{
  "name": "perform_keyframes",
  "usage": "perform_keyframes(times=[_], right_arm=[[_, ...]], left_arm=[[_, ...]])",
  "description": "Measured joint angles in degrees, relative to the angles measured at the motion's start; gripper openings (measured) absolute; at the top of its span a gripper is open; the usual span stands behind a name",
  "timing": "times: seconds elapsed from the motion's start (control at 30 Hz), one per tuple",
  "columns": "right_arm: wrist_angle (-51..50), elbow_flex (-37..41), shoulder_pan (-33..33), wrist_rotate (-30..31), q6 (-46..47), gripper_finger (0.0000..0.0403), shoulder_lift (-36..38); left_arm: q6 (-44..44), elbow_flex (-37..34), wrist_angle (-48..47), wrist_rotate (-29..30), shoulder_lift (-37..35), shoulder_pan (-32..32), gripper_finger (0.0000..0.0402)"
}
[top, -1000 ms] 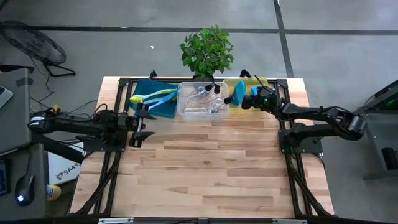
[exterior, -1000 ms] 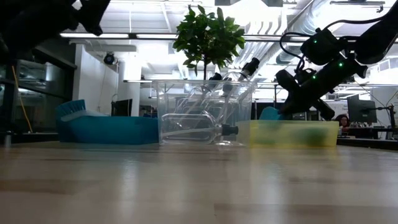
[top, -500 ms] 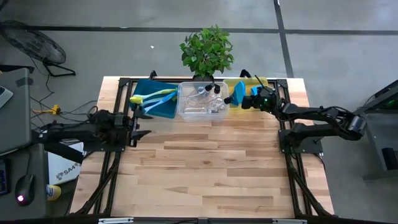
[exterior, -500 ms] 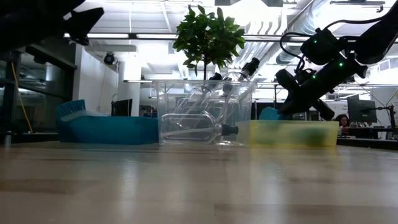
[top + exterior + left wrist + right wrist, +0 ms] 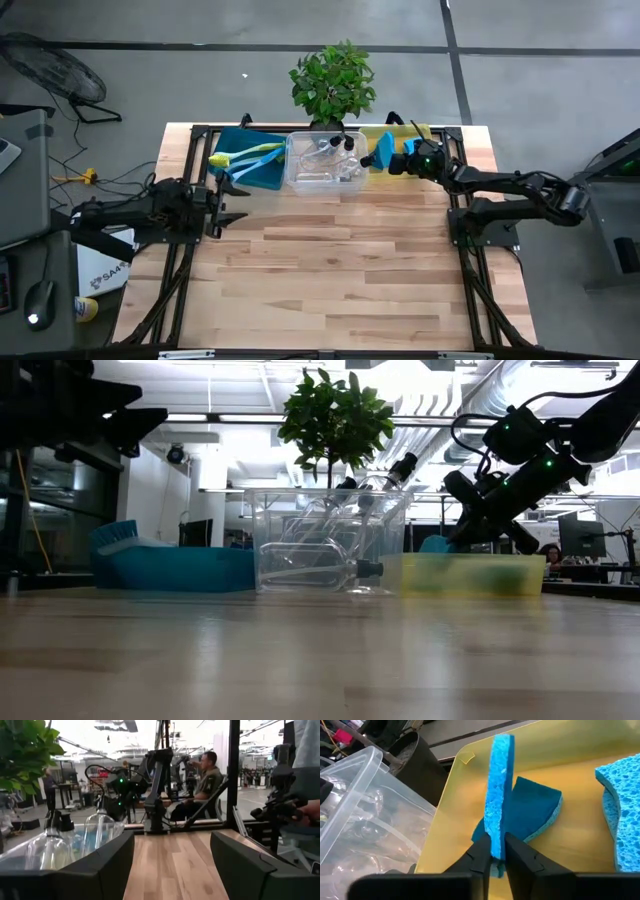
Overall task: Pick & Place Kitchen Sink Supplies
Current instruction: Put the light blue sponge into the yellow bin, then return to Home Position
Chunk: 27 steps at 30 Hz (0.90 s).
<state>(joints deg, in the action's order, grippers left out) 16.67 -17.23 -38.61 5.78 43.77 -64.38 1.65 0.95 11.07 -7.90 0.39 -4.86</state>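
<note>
My right gripper is shut on a blue sponge over the yellow bin at the table's far right. Two more blue sponges lie on the floor of the yellow bin. The clear bin holds clear pump bottles. The teal bin holds a yellow-green brush and a blue one. My left gripper hangs open and empty over the table's left side, near the teal bin; its fingers stand wide apart in the left wrist view. My right gripper pinches the sponge's two flat faces at its lower end between its two fingers. The sponge stands on edge, reaching away from the fingers. Its far end is above the sponge that lies on the bin's floor; whether they touch I cannot tell.
A potted green plant stands behind the clear bin at the far edge. The three bins sit in a row along the far edge. The wooden tabletop stretches toward the near edge. People sit in the room beyond the table.
My left arm has come down lower; its gripper stays beside the teal bin. My right gripper has kept still with the sponge.
</note>
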Motion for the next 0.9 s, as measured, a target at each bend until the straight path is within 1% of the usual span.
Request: perform_keyframes(times=[0.23,0.4,0.5,0.6,0.7,0.8,0.9], right_arm=[[0.23,0.02,0.00,-0.66,0.17,0.0098,1.11],[0.63,0.05,0.02,-1.41,-0.10,0.0138,5.93],[0.64,0.04,0.00,-3.37,-1.03,0.0150,10.11],[-0.59,0.06,0.42,-7.62,-1.81,0.0153,14.58],[-1.86,0.04,3.24,-8.72,-3.07,0.0153,18.95],[-2.43,0.07,8.47,-5.75,-5.33,0.0153,23.13],[-2.51,0.07,17.36,2.41,-8.77,0.0153,25.83]], left_arm=[[-0.74,0.02,-1.13,0.00,-0.03,0.00,0.0257],[-2.00,0.02,-1.77,0.02,-0.02,0.00,0.0257],[-2.16,0.04,-2.92,0.02,0.00,0.00,0.0257],[-2.19,0.04,-4.06,0.11,0.00,0.00,0.0257],[-3.46,0.04,-4.60,0.13,0.00,0.00,0.0257],[-4.71,0.04,-5.50,0.13,0.00,0.00,0.0257],[-4.96,0.04,-7.15,0.11,0.00,0.00,0.0257]])
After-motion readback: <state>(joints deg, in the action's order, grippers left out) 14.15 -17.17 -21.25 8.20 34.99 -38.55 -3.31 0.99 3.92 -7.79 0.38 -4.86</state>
